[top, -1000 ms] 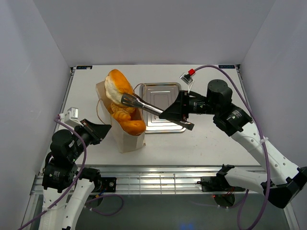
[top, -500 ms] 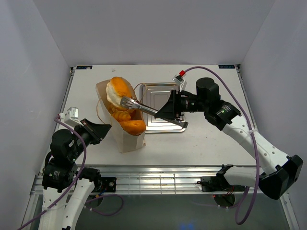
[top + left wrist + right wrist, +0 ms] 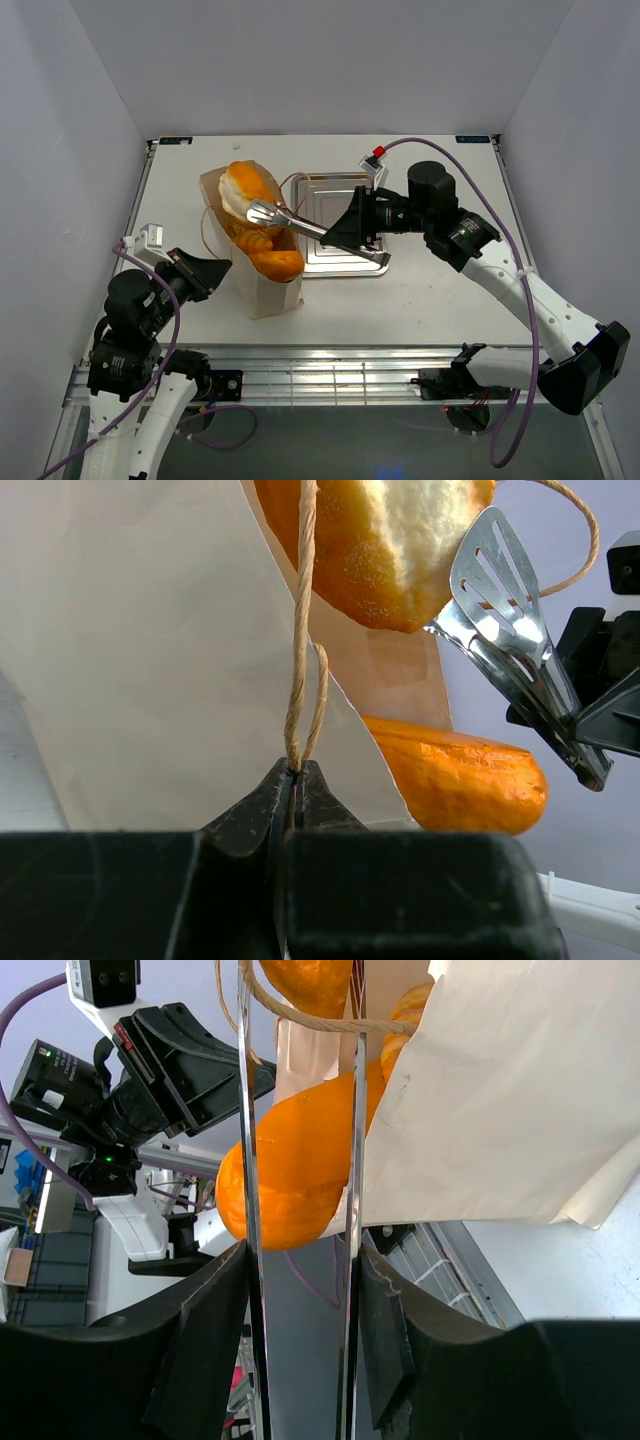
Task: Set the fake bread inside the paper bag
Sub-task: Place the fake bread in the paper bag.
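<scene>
My left gripper (image 3: 295,780) is closed tight on the thin cord handle (image 3: 300,630) of the paper bag (image 3: 130,630). I judge this is to hold the bag's mouth open and steady while it is filled. The bag stands in the left half of the table (image 3: 450,290), just beside the left edge of a silver tray (image 3: 340,185).

My right gripper (image 3: 360,225) is clamped around a pair of metal tongs (image 3: 300,222), which reach left over the tray to the bag's mouth. They give me the reach to lower bread in from the side.

The fake bread is at the bag. A round loaf (image 3: 245,185) pokes out of the top at the far end, and a long loaf (image 3: 455,780) sticks out at the near end. The tongs' slotted tip rests against the round loaf. I cannot tell whether it is pinched between the blades or only touched.
</scene>
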